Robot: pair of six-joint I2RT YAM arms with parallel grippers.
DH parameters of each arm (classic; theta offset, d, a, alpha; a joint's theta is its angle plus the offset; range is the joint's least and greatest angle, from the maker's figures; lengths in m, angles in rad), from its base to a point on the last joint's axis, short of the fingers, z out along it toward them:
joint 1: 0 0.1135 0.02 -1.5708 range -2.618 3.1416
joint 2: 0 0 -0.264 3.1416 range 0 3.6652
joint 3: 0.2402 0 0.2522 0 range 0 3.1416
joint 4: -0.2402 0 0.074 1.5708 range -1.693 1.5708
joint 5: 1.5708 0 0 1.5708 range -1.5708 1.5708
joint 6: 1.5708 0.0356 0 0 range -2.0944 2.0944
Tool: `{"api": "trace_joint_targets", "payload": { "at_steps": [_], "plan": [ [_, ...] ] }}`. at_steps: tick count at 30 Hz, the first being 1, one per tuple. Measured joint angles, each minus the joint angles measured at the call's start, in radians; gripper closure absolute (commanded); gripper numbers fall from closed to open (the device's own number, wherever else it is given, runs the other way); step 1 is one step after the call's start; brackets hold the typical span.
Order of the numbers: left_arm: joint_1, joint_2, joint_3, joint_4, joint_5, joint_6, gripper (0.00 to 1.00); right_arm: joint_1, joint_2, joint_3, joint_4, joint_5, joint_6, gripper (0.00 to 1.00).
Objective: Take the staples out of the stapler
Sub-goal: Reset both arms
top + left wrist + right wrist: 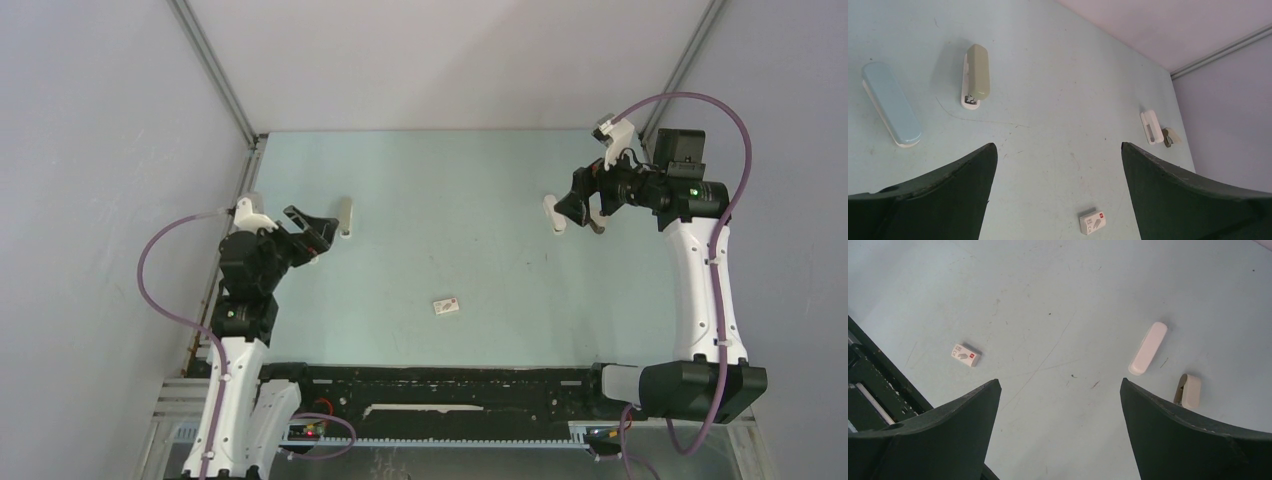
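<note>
The stapler point(1148, 347) is a small white oblong lying flat on the pale green table point(450, 190), also seen in the top view point(553, 212) and far off in the left wrist view point(1150, 126). My right gripper point(580, 198) hovers just right of it, open and holding nothing point(1059, 380). Beside the stapler lies a small beige piece with a dark side point(1189, 391). I cannot make out any staples as such. My left gripper point(312, 232) is open and holds nothing point(1058, 145), far to the left.
A beige-grey slim stapler point(977, 76) lies by the left gripper point(345, 217), with a light blue stapler point(890, 104) next to it. A small white printed box point(446, 305) sits mid-table near the front. Walls enclose three sides; a black rail point(450, 385) runs along the near edge.
</note>
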Motion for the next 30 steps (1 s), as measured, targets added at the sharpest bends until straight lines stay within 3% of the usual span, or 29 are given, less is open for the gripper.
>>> {"api": "trace_joint_targets", "payload": {
  "at_steps": [30],
  "plan": [
    [0.103,-0.006,0.023,-0.019,0.092,0.019,0.0,0.0,-0.015,0.0,0.011,-0.002,0.082,0.0]
  ]
}}
